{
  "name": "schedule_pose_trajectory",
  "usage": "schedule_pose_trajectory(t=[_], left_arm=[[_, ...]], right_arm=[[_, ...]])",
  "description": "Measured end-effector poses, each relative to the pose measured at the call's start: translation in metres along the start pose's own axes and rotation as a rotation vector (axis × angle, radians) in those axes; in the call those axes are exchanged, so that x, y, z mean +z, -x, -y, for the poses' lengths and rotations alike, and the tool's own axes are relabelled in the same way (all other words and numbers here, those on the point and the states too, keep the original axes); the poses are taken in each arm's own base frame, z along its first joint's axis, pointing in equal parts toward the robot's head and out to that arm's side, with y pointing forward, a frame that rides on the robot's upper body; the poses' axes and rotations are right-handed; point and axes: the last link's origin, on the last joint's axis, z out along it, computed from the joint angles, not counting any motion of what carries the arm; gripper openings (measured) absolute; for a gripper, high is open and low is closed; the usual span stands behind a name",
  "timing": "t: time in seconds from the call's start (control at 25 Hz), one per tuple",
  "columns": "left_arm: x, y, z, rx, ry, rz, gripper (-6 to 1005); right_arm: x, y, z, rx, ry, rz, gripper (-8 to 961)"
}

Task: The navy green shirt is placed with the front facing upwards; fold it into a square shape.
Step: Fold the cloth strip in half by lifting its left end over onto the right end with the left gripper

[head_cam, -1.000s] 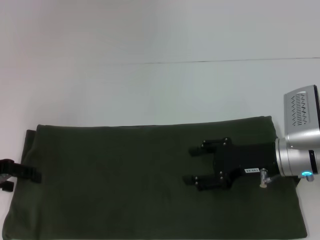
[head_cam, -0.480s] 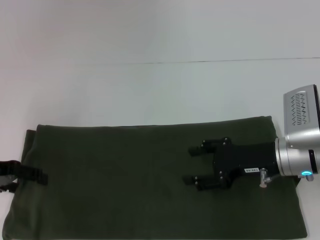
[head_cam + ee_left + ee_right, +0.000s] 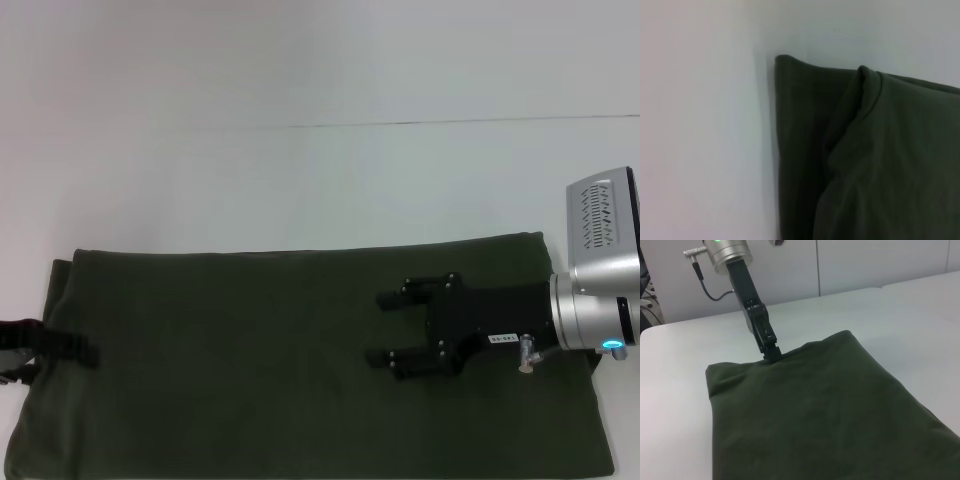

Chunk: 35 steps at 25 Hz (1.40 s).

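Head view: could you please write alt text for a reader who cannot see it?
A dark green folded shirt lies as a wide rectangle on a white table. The right hand, fingers open, is over its right half, and the left hand is at the shirt's left edge.

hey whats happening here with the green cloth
A two-armed robot is folding the navy green shirt, which already lies as a wide rectangle on the white table. The right end effector is over the shirt's right half with its fingers spread open. The left end effector is at the shirt's left edge, its tip down at the fabric there; whether it grips the cloth cannot be told. No print or collar shows.
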Motion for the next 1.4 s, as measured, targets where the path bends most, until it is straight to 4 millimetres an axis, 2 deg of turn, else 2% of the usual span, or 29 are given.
schedule_pose_trajectory(t=[0.48, 0.88, 1.4], left_arm=[[0.0007, -0.002, -0.003, 0.003, 0.004, 0.01, 895], [-0.0079, -0.0043, 0.0039, -0.002, -0.036, 0.001, 893], [-0.004, -0.0041, 0.0023, -0.001, -0.032, 0.001, 890]], right_arm=[[-0.0003, -0.0007, -0.0004, 0.002, 0.0, 0.0, 793], [-0.0006, -0.0014, -0.0014, 0.004, 0.003, 0.001, 792], [-0.0005, -0.0011, -0.0014, 0.004, 0.004, 0.002, 792]])
